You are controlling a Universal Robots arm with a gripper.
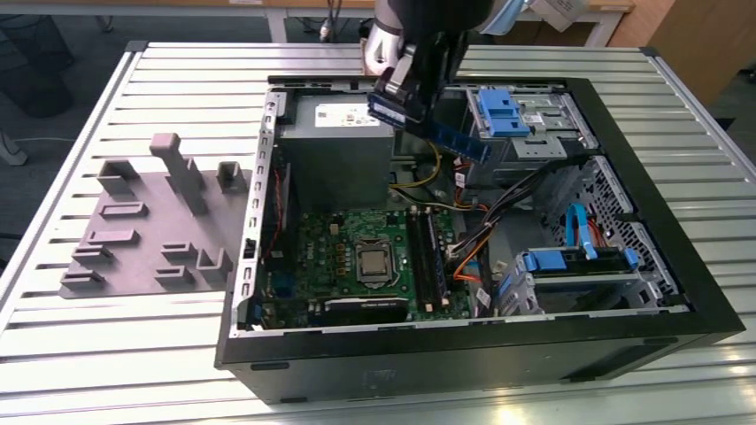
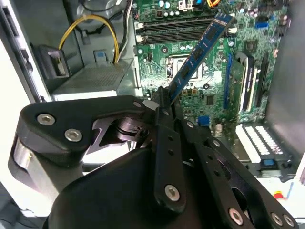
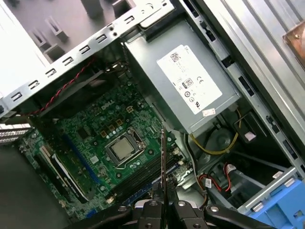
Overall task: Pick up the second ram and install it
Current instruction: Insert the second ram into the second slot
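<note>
Blue-green second ram [image 2: 198, 52] sits clamped in the gripper [image 2: 164, 102]; first wrist view shows it edge-on.

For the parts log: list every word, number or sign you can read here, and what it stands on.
Little text reads clearly enough to quote.
White label on the grey metal power supply box: CE mark; other print and symbols, too small to read.
Green square motherboard: white "DELL" marking.
Thin blue-green memory stick, clamped in the black gripper: no legible print.
</note>
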